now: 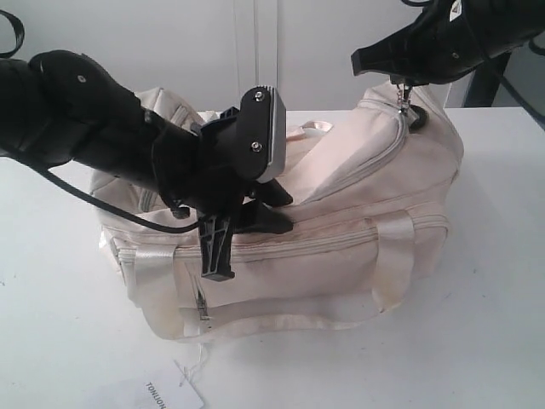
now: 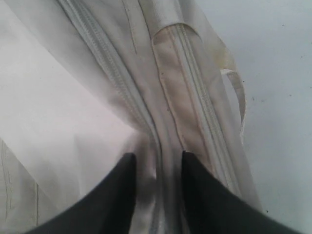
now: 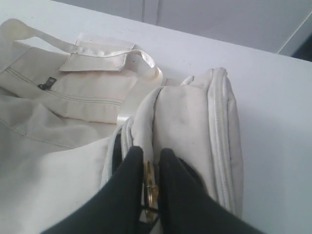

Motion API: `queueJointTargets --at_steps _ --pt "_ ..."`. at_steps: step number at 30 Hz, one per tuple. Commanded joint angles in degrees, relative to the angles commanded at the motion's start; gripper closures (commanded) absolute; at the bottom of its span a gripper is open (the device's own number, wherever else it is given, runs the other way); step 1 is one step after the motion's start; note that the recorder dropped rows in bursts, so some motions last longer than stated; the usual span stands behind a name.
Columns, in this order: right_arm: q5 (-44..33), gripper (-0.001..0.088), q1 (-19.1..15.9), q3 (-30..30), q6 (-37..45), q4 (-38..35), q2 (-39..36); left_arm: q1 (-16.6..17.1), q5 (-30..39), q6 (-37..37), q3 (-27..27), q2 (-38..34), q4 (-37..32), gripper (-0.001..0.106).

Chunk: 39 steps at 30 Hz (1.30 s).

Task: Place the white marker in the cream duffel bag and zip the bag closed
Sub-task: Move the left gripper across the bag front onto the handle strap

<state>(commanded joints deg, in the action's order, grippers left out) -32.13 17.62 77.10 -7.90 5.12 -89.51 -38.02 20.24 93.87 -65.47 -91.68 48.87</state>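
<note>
So we logged right gripper [image 3: 150, 152] clenched on gold chain pull [image 3: 148, 187], left gripper [image 2: 157, 155] on cream duffel bag [image 2: 195, 107]; thin pull could slip, stalling zip

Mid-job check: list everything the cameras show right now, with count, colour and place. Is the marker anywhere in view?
cream fabric duffel bag: one, cream, middle of the table
gold zipper pull: one, gold, at the bag's top end on the right of the exterior view
flat white paper tag with black letters: one, white, on the table in front of the bag
white table: one, white, under everything
slim white marker: none in view
left gripper: one, black, on the bag's top, fingers either side of a fabric fold; cannot tell whether it is clamped
right gripper: one, black, shut on the gold zipper pull
</note>
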Motion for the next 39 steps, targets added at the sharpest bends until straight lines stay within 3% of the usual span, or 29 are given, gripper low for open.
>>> queueJointTargets --at_steps 4,9,20,30,39 --pt "-2.79 0.0868 0.00 0.00 0.00 -1.45 0.00 0.00 -2.66 -3.06 0.00 4.80 0.14 0.046" --pt "-3.10 0.0868 0.00 0.00 0.00 -3.05 0.00 -0.95 0.90 -5.66 0.00 8.94 0.45 0.046" --pt "-3.23 0.0868 0.00 0.00 0.11 -3.38 0.00 -9.89 -0.38 -5.26 0.11 6.83 0.08 0.046" --pt "-3.51 0.0868 0.00 0.00 0.11 -3.38 0.00 -14.93 -10.70 -5.26 0.11 -0.69 0.08 0.046" --pt "-3.51 0.0868 0.00 0.00 0.11 -3.38 0.00 -19.93 -26.54 -5.15 0.11 -6.63 -0.74 0.046"
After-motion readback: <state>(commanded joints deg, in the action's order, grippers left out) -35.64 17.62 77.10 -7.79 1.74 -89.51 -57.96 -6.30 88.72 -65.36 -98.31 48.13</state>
